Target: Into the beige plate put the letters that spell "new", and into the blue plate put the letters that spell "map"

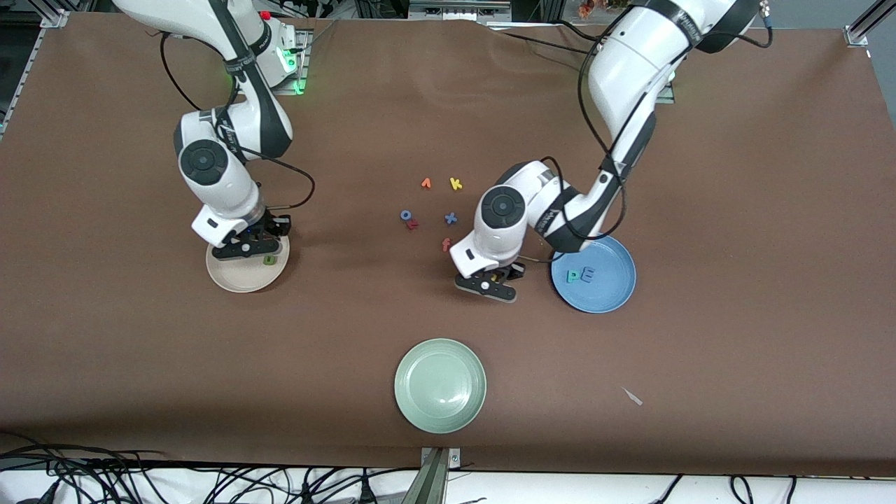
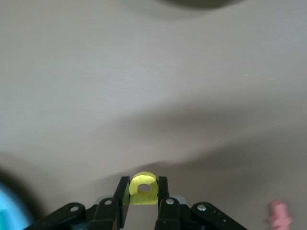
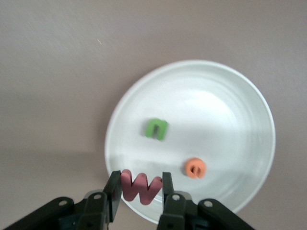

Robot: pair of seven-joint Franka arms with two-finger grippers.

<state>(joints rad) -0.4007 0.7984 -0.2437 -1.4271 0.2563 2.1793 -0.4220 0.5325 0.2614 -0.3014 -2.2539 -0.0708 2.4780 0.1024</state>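
Gripping the yellow a [image 2: 144, 189] between closed fingers, the left gripper [image 1: 492, 278] sits low over bare table [image 1: 735, 175] just beside the blue plate [image 1: 609, 297], on the side toward the right arm's end. That plate holds the teal p [image 1: 575, 276] and the blue m [image 1: 587, 274], side by side. The right gripper [image 1: 246, 245] hangs over the beige plate [image 1: 238, 280], its fingers clamped on the pinkish-red w [image 3: 140, 187] above the plate's rim. The green n [image 3: 156, 128] and the orange e [image 3: 194, 167] lie in the beige plate, apart from each other. A loose cluster of spare letters [image 1: 434, 206] lies between the arms. A pale green plate [image 1: 439, 385] sits nearer the front camera.
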